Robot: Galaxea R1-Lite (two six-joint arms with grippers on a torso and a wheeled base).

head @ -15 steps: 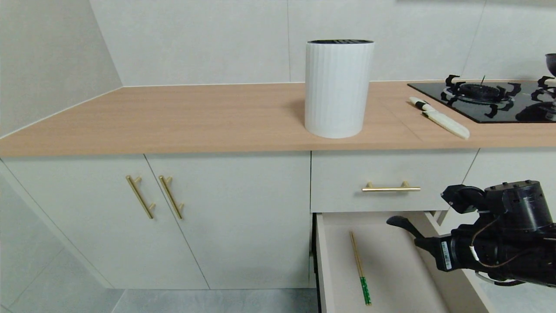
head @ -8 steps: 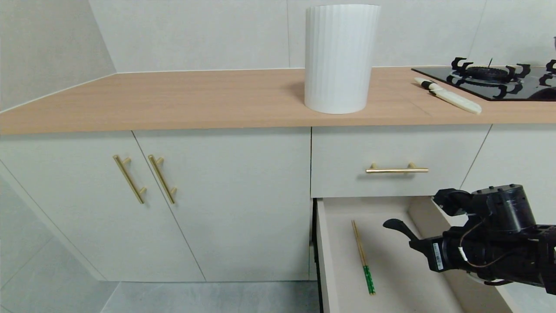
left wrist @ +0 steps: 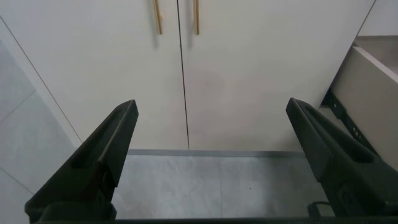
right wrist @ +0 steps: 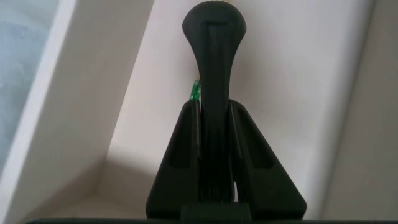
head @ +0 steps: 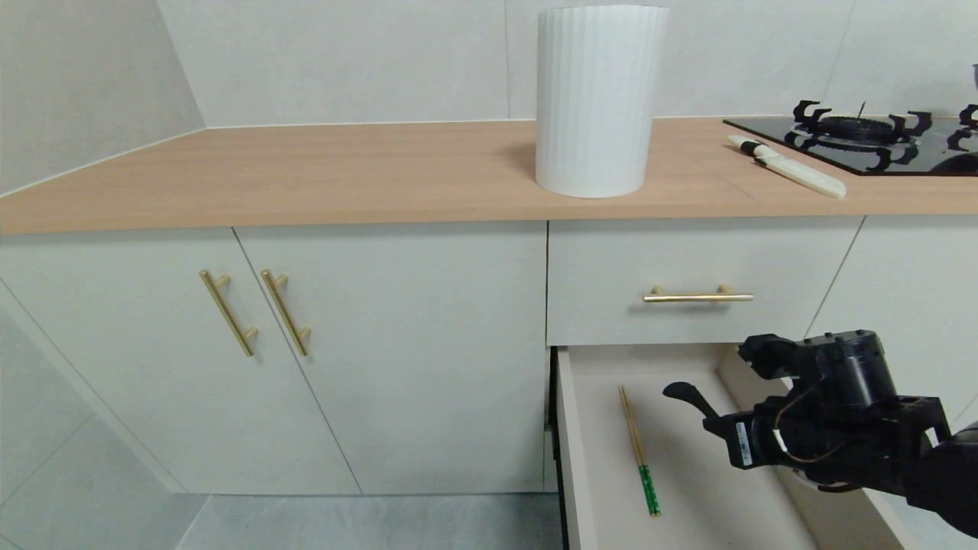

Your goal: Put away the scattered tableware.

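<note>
Right hand (head: 680, 392): black, fingers closed on a black spoon-like utensil. Held low over the open drawer (head: 567, 458), toward its right wall and apart from the drawer's contents. In the right wrist view, the same hand (right wrist: 214, 28) points down at the pale drawer floor.

Left hand (left wrist: 211, 117): released, its two dark fingers (left wrist: 115, 134) spread wide and empty. It hangs low before the double cabinet doors (left wrist: 249, 81), over the grey floor (left wrist: 211, 180).

Chopsticks (head: 636, 451): one wooden pair with green ends. They lie flat and together on the drawer floor, toward the left wall, with the green ends nearest the robot. A green tip (right wrist: 194, 92) shows just beside the right hand's fingers in the wrist view.

Knife (head: 787, 176): cream blade with a cream and black handle. It lies flat on the wooden bench (head: 306, 172), between the holder and the hob.

Holder (head: 596, 99): a tall white ribbed cylinder, upright on the bench above the drawers.

Hob (head: 863, 137): black glass with black pan supports, set in the bench at the right end.

Upper drawer (head: 688, 260): closed, with a brass bar handle (head: 697, 296), directly above the open drawer.

Cabinet handles (head: 256, 312): two brass bars, one on each closed door left of the drawers.
</note>
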